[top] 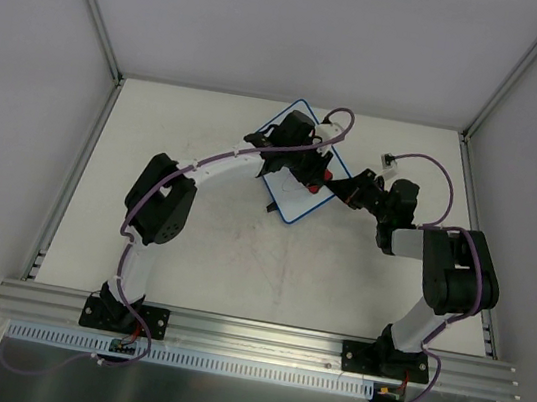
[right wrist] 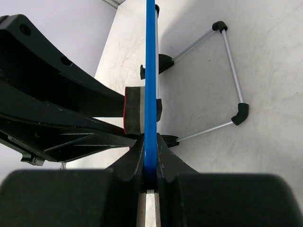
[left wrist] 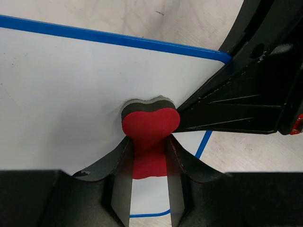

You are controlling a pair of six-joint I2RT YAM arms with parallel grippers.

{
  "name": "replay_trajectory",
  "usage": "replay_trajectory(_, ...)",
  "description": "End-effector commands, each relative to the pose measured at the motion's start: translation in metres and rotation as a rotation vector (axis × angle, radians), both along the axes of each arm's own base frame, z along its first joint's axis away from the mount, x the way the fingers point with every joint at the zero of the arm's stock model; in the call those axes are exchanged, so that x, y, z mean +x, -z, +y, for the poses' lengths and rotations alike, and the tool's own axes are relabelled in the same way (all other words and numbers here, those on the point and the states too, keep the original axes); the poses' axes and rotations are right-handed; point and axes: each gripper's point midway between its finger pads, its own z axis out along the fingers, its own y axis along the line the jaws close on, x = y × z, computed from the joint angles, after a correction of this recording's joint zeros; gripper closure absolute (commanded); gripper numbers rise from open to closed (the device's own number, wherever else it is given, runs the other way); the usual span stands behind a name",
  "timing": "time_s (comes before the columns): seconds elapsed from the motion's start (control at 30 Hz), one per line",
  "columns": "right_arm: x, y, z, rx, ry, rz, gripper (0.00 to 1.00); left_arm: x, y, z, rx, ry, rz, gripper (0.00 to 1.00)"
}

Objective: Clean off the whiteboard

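Whiteboard (top: 298,206) over pale, perhaps scuffed tabletop (top: 240,257); grey walls (top: 295,23) around.

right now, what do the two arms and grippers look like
The left arm and right arm have white links, bulky black joints and a purple cable looping alongside. The left gripper and right gripper have matte black, angular fingers.

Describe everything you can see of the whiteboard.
The whiteboard is a thin, flat white panel with a blue rim and rounded corners; the face in view looks clean. A wire stand on black tabs juts from its back. The right gripper is shut on its edge, and the red eraser in the left gripper presses its face.
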Motion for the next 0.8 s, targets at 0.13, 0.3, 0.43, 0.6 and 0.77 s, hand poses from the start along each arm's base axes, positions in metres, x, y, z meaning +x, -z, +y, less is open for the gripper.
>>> replay_trajectory(0.13,-0.012,-0.021,0.027,-0.001,-0.148,-0.115,1.00,-0.017,0.057,-0.002,0.086,-0.032,0.122,1.00)
replay_trajectory(0.3,-0.012,-0.021,0.027,0.002,-0.147,-0.117,1.00,0.006,0.069,0.022,0.067,-0.226,0.225,1.00)
replay_trajectory(0.43,-0.012,-0.020,0.027,0.003,-0.147,-0.113,1.00,0.015,0.083,0.043,0.110,-0.373,0.240,1.00)
replay_trajectory(0.6,-0.010,-0.018,0.026,0.004,-0.139,-0.110,1.00,0.022,0.096,0.065,0.102,-0.506,0.304,1.00)
replay_trajectory(0.77,-0.010,-0.019,0.026,0.017,-0.140,-0.107,1.00,0.034,0.118,0.102,0.017,-0.656,0.509,1.00)
